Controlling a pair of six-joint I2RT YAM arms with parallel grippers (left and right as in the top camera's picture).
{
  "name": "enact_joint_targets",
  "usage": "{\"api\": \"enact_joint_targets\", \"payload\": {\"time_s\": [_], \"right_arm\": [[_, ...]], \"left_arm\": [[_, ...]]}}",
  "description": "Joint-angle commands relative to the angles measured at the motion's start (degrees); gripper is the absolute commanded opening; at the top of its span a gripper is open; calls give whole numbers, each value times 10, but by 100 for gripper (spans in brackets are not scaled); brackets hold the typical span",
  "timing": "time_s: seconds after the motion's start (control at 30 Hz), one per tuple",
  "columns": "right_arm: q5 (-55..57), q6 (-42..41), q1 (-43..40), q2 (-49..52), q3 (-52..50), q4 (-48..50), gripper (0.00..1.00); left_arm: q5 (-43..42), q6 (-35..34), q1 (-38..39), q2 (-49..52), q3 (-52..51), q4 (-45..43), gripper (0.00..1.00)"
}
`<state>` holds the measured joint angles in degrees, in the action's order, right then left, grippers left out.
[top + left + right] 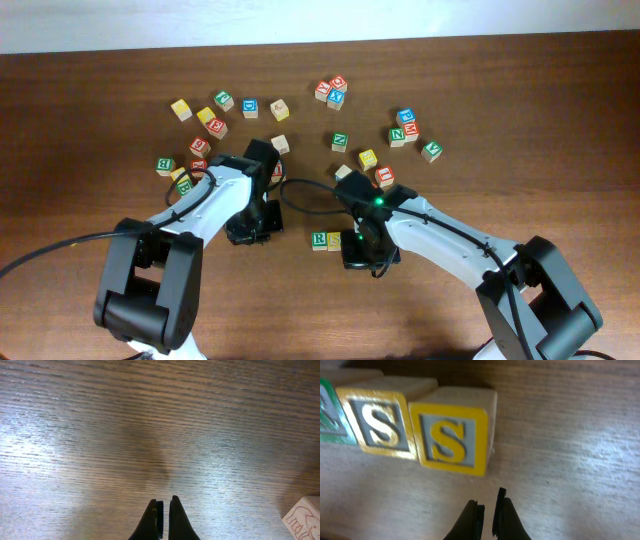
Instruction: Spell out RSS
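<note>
In the right wrist view a row of blocks lies on the wooden table: a green-bordered block point(327, 412) cut off at the left edge, a yellow-bordered block with a grey S point(379, 422), and a block with a yellow S point(451, 440). My right gripper point(487, 503) is shut and empty just in front of the last S block, not touching it. Overhead, the green R block point(319, 240) shows beside the right gripper point(358, 250), which hides the last S block. My left gripper point(250, 232) is shut and empty over bare wood, also seen in the left wrist view point(162, 507).
Several loose letter blocks lie scattered at the back: a cluster at the left point(205, 125), a small group at the middle point(331, 92), and another at the right point(405, 130). A pale block with an elephant drawing point(304, 517) sits at the left wrist view's lower right.
</note>
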<state>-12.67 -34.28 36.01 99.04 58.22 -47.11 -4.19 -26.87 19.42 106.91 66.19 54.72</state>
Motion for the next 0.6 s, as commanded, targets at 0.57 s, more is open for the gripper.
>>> {"api": "enact_joint_targets", "payload": {"time_s": [0.57], "right_arm": [[22, -29, 4, -8, -18, 45, 4]], "left_arm": [[-6, -4, -107, -11, -5, 35, 0]]}}
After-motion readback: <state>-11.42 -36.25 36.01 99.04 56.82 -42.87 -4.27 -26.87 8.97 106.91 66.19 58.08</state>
